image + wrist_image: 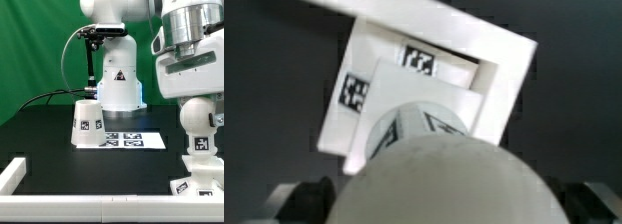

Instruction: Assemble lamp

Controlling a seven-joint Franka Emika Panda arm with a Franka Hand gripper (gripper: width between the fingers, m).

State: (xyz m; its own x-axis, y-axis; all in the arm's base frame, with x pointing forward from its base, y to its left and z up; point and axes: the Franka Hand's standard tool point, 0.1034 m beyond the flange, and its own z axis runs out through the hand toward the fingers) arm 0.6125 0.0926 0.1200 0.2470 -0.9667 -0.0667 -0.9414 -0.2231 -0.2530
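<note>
The white rounded bulb is upright in my gripper, which is shut on its top, at the exterior view's right. The bulb's tagged stem reaches down to the white angular base directly beneath it on the black table. I cannot tell whether the stem touches the base. In the wrist view the bulb fills the foreground between dark fingers, with the tagged base below it. The white cone shade stands apart on the table at the exterior view's left.
The marker board lies flat beside the shade. The white robot pedestal with a triangle sticker stands behind it, with a black cable to its left. A white rail borders the table's front left corner.
</note>
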